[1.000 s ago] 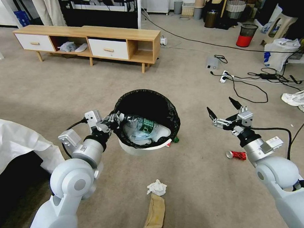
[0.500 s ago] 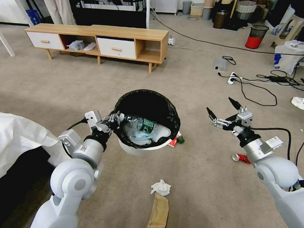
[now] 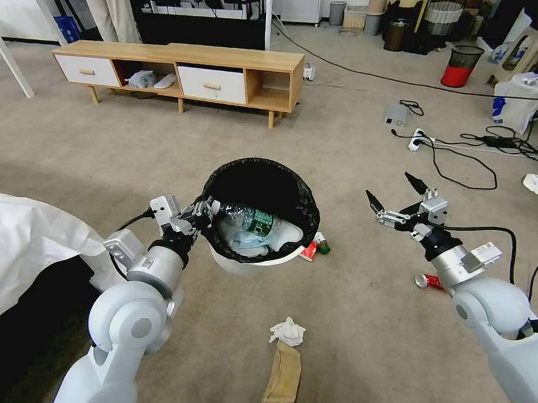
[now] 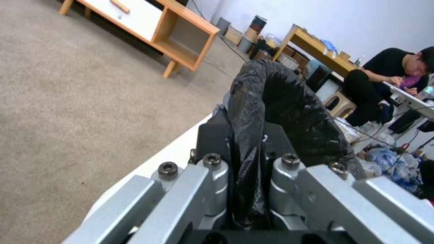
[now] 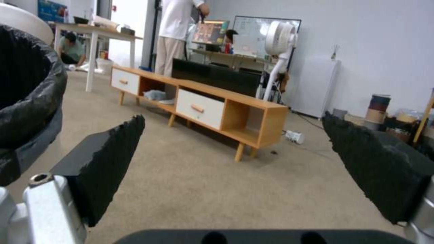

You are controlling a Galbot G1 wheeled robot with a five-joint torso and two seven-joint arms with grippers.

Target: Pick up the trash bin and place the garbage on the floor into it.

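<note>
Head view: we hold the trash bin (image 3: 255, 225) off the floor with our left hand (image 3: 202, 214), fingers clamped on its near-left rim where the black bag (image 3: 292, 192) folds over. Left wrist view confirms it: the bag film (image 4: 253, 162) is pinched between both fingers. We judge the bin light, thin plastic that is stiff enough to hang from one rim pinch, but the liner is slick and soft, so the grip could creep or tear the film. It hangs tilted towards us with the load inside.

Already in the bin: a clear green-labelled bottle (image 3: 249, 218) and pale blue stuff under it, likely the mask.

Our right hand (image 3: 398, 201) hovers over bare carpet to the right, fingers wide apart, holding nothing.

Garbage on the floor:
- white tissue (image 3: 287, 331), soft, take it by pinching the crumpled top
- brown paper bag (image 3: 282, 374), flat and limp, touching the tissue, best pinched at an edge
- crushed red can (image 3: 429, 281), light and rigid, just beside our right forearm and partly hidden by it
- red packet (image 3: 309, 251) and small brown bottle (image 3: 323, 245), peeking out from under the bin's near right edge

Around: white cloth (image 3: 29, 239) at left, wooden cabinet (image 3: 182, 69) well behind, cables and power strip (image 3: 418, 140) far right. Nothing blocks the tissue or bag; the hanging bin shades the packet and bottle.
</note>
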